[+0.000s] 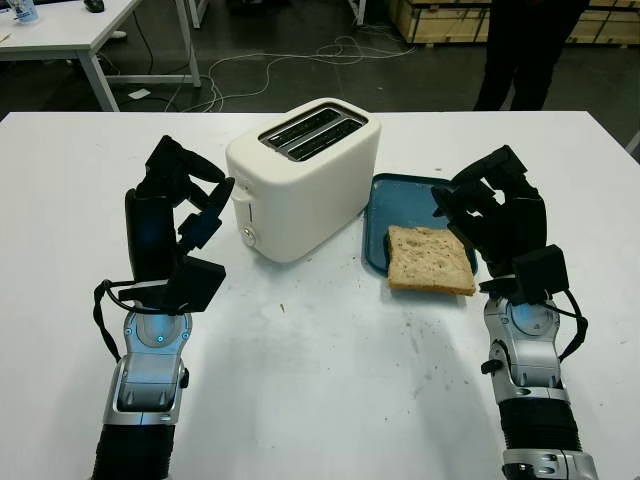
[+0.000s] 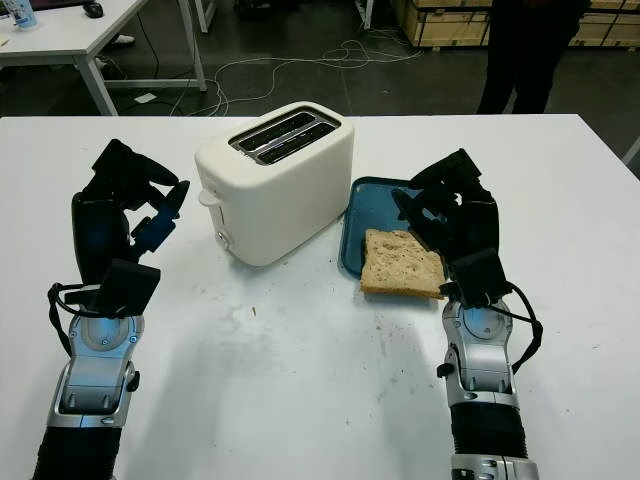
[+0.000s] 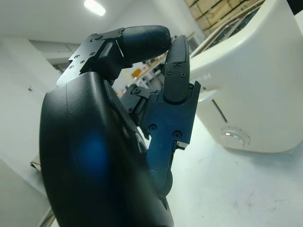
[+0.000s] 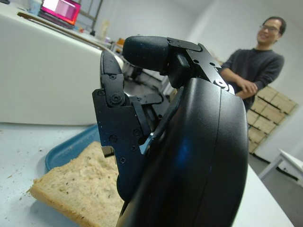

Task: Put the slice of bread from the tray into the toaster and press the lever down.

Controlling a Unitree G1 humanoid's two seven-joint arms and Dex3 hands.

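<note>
We see the cream two-slot toaster (image 1: 300, 175) standing left of the blue plastic tray (image 1: 398, 196), where the light, crumbly brown bread slice (image 1: 430, 260) overhangs; our curled, empty right hand (image 1: 490, 210) should pinch that edge gently.

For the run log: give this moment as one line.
bread: on tray | toaster: slots empty | left robot hand: shut, beside toaster | right robot hand: shut, by bread

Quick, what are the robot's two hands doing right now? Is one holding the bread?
Left hand: curled shut, holding nothing, beside the toaster.
Right hand: curled shut, holding nothing, next to the bread on the tray.
</note>
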